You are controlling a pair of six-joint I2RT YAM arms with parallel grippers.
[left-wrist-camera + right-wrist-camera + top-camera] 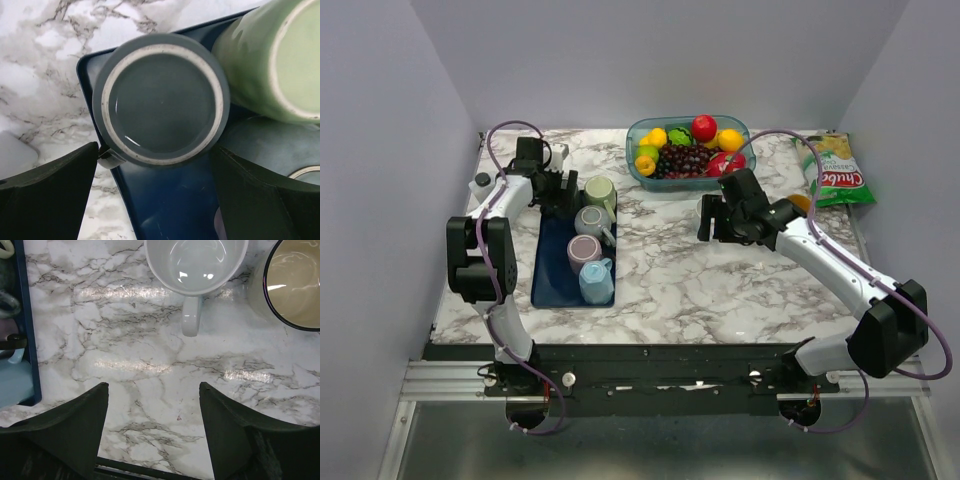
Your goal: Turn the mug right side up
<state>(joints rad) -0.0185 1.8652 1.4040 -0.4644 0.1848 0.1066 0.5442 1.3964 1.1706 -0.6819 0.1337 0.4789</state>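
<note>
Left hand (156,150) open, empty, straddling inverted grey ceramic mug (161,97) on dark blue rectangular tray (165,205). Right hand (154,385) open, empty, over marble counter (150,340).

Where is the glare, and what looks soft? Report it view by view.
Right wrist: bright glare bands on the marble table, highlights inside the white mug. Left wrist: grey mug sharp, green mug slightly soft, fingers dark and featureless. Top external: even light, only faint, soft shadows.
</note>
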